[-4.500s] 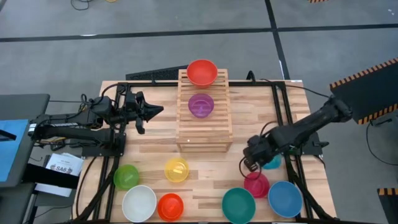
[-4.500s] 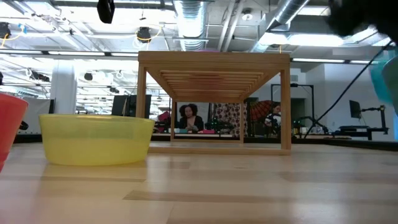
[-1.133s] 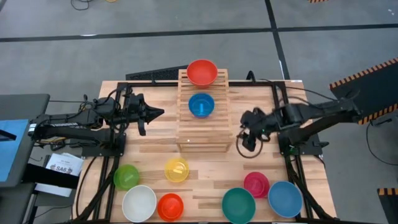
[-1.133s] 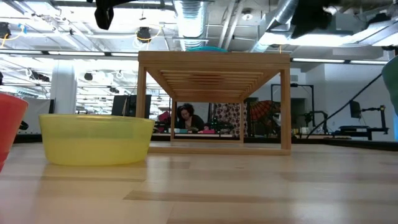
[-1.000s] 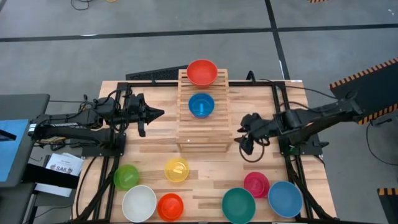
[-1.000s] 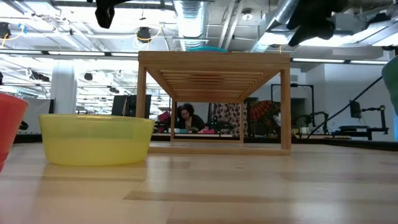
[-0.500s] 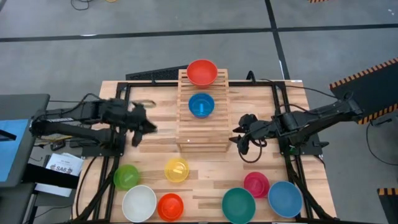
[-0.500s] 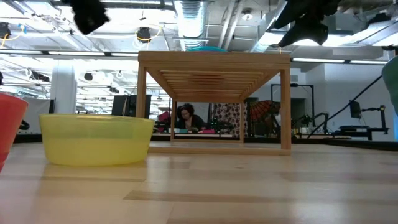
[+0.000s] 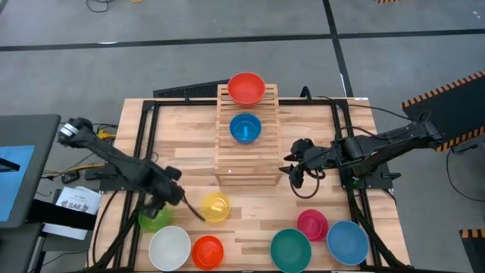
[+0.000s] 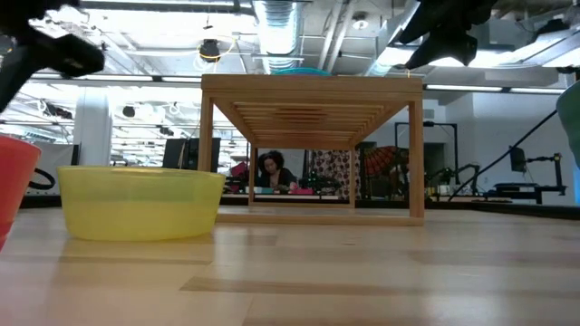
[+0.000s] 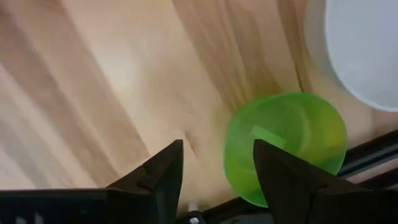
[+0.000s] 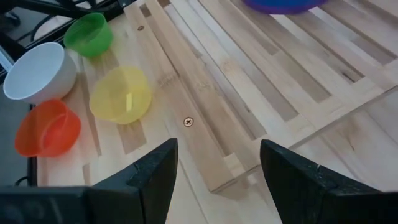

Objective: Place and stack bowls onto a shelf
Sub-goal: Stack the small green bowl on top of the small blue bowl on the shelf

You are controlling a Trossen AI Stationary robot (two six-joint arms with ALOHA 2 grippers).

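The light wooden shelf point(image 9: 248, 140) stands at the table's far middle. A red bowl point(image 9: 246, 87) sits on its top step. A blue bowl point(image 9: 245, 127) sits on the step below, nested in a purple bowl point(image 12: 283, 5). My left gripper point(image 9: 182, 203) is open and empty above the table, between the green bowl point(image 9: 154, 219) and the yellow bowl point(image 9: 215, 206). In the left wrist view the green bowl point(image 11: 286, 146) lies just beyond the gripper point(image 11: 214, 168). My right gripper point(image 9: 292, 168) is open and empty, in the air at the shelf's right side.
Along the near edge stand a white bowl point(image 9: 169, 247), an orange bowl point(image 9: 208, 252), a teal bowl point(image 9: 291, 250), a magenta bowl point(image 9: 312, 225) and a large blue bowl point(image 9: 347, 241). Black frame rails point(image 9: 144, 152) run along both table sides. A person sits in the room beyond point(image 10: 272, 172).
My left arm has swung from beside the shelf's left side toward the table's near edge and come down between the green and yellow bowls, now open. My right gripper has moved from near the magenta bowl to the shelf's right side. The blue bowl has moved into the purple bowl on the shelf.
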